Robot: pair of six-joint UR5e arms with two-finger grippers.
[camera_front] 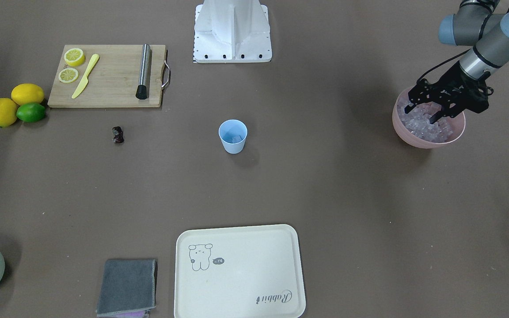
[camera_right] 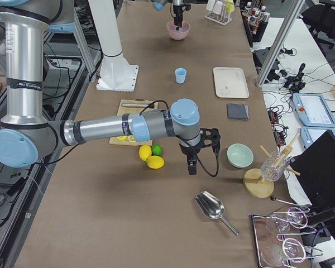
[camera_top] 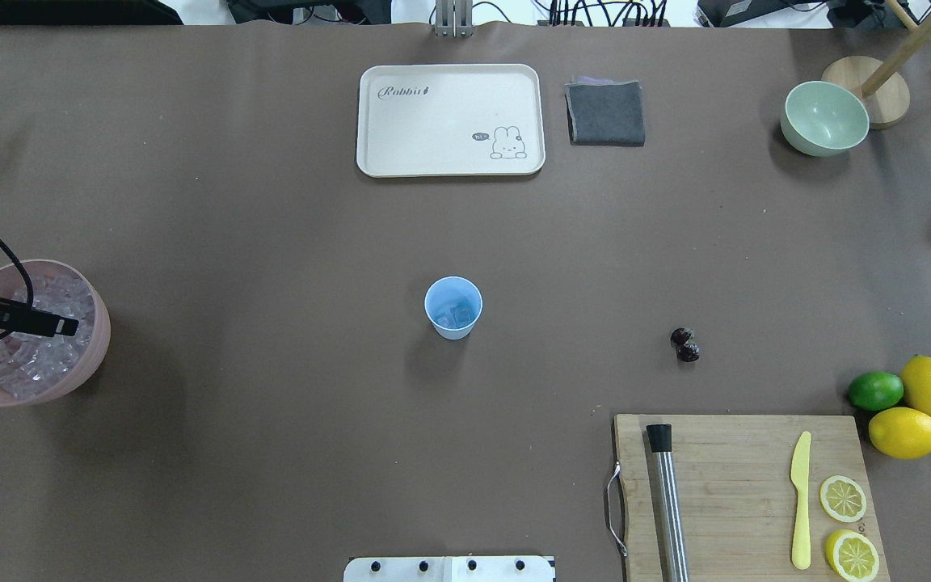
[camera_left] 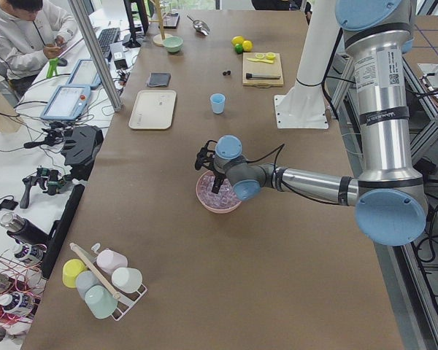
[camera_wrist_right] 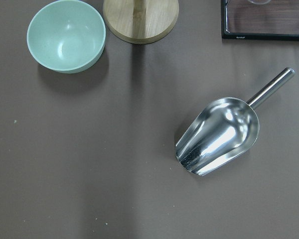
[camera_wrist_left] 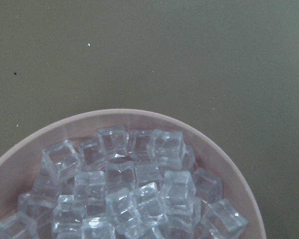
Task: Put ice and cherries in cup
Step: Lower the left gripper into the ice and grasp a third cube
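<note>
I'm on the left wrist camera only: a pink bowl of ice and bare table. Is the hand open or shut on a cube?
Observer: Open. The front-facing view shows the left hand with its fingers spread, tips down at the ice in the pink bowl.
Operator: Anything in the cup yet?
Observer: Yes. The blue cup stands upright at mid-table with a little ice at its bottom and no cherries.
Operator: Where are the cherries, then?
Observer: The cherries lie on the bare table on the robot's right of the cup, well apart from it.
</note>
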